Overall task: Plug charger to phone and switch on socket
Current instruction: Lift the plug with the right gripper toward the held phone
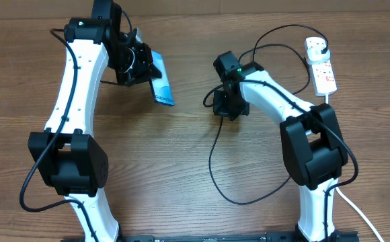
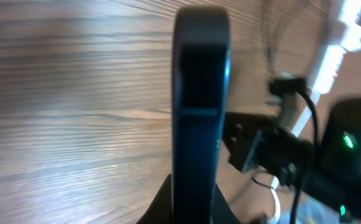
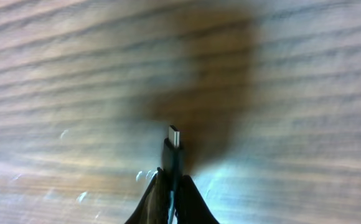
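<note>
My left gripper [image 1: 149, 72] is shut on the phone [image 1: 161, 86], holding it tilted above the table; its blue screen faces right. In the left wrist view the phone [image 2: 199, 106] stands edge-on between my jaws, reaching up the frame. My right gripper [image 1: 220, 106] is shut on the charger's black connector [image 3: 173, 149], whose metal tip points away over the wood. The charger cable [image 1: 215, 168] loops across the table and runs up to its white plug [image 1: 323, 48] in the white socket [image 1: 321, 67] at the far right. Phone and connector are apart.
The socket's thick white cord [image 1: 356, 208] trails off the front right. Both arm bases [image 1: 67, 168] [image 1: 313, 154] stand near the front edge. In the left wrist view, the right arm [image 2: 305, 162] shows beyond the phone.
</note>
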You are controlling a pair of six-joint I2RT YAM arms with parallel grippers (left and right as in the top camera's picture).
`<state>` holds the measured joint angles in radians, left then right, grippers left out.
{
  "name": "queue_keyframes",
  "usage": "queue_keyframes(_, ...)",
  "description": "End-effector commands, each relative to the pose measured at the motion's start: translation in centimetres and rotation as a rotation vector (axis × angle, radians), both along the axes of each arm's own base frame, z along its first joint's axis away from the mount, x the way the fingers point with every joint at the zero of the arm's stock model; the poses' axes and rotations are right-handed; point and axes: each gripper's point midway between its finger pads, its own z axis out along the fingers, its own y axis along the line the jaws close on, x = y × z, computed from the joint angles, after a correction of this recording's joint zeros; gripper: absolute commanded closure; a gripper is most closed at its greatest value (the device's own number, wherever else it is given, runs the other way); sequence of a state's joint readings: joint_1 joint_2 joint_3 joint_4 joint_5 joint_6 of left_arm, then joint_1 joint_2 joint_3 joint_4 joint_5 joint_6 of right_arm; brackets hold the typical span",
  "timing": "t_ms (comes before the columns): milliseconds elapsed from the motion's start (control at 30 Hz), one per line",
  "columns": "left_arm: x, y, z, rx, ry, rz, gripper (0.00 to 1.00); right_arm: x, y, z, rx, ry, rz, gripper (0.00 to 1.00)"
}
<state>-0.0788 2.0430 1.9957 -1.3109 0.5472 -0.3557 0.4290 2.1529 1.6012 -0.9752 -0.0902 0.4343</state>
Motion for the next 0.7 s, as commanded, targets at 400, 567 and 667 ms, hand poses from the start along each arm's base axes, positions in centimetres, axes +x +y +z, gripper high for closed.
queue_keyframes(400,-2.5,-6.6,11.4,-0.794,-0.22,-0.33,0.96,-5.1,1.9,21.3,0.977,-0.048,0.375,0.96)
queue_keyframes(567,-2.8,-6.9,12.3,-0.847,-0.218,-0.338,0.96,-8.2,2.4,24.2,1.151,-0.044,0.461,0.96)
queue_keyframes(667,-2.8,-7.1,12.2,-0.84,-0.217,-0.341,0.96,-9.3,3.3,25.1,1.204,-0.033,0.491,0.96)
